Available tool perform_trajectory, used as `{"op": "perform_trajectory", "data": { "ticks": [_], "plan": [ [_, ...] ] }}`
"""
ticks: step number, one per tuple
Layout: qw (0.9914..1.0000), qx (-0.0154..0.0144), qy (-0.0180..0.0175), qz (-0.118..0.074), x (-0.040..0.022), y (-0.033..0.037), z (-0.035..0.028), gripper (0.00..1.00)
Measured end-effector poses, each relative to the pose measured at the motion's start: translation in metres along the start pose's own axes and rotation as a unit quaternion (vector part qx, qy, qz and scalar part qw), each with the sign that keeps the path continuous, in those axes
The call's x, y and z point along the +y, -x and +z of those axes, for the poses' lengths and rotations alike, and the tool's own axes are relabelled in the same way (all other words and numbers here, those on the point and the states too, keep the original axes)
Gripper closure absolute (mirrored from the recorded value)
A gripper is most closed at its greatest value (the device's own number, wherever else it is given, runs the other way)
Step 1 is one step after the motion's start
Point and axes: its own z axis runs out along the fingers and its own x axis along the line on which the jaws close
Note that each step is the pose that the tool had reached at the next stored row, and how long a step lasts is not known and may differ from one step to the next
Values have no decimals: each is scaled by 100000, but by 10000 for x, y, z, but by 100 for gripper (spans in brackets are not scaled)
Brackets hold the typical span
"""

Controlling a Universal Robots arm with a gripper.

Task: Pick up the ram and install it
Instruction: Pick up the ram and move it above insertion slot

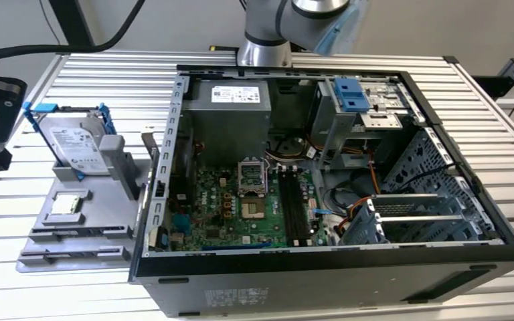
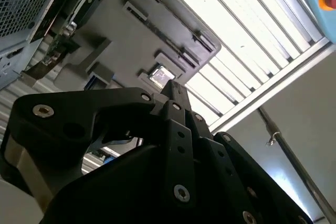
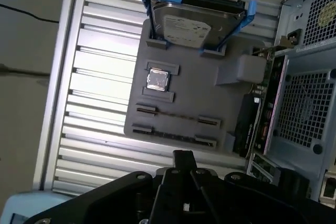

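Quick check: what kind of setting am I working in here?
Probably a lab bench for robotic PC assembly: an open computer case lies on a slatted metal table, beside a grey fixture holding a hard drive in a blue bracket.

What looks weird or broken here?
Nothing looks broken or spilled. The computer case lies on its side with its cover off, which is just how it is set up. On the gray holder beside it, the hard drive stands propped up and the small silver chip sits flat in its pocket.
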Motion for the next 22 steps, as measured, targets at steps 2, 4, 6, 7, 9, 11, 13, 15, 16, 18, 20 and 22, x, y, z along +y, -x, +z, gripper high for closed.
{"op": "perform_trajectory", "data": {
  "ticks": [2, 4, 6, 7, 9, 11, 13, 15, 16, 18, 20, 22],
  "plan": [
    [100000, 0, 0, -8, 0, 0, 0, 100],
    [100000, -1, 1, -24, 0, -2, 0, 100],
    [99974, 108, 47, -2289, 1, -4, 2, 100],
    [99949, 153, 66, -3193, 1, -4, 2, 100],
    [99874, 247, 99, -5013, 1, -4, 3, 100],
    [99766, 328, 140, -6834, 0, -4, 5, 100],
    [99629, 418, 178, -8597, 0, -4, 7, 100],
    [99455, 511, 209, -10411, 0, -4, 9, 100],
    [99357, 553, 228, -11308, 0, -4, 10, 100],
    [99127, 648, 264, -13167, 0, -4, 12, 100],
    [98869, 733, 303, -14974, 0, -4, 15, 100],
    [98580, 816, 341, -16772, 0, -4, 18, 100]
  ]
}}
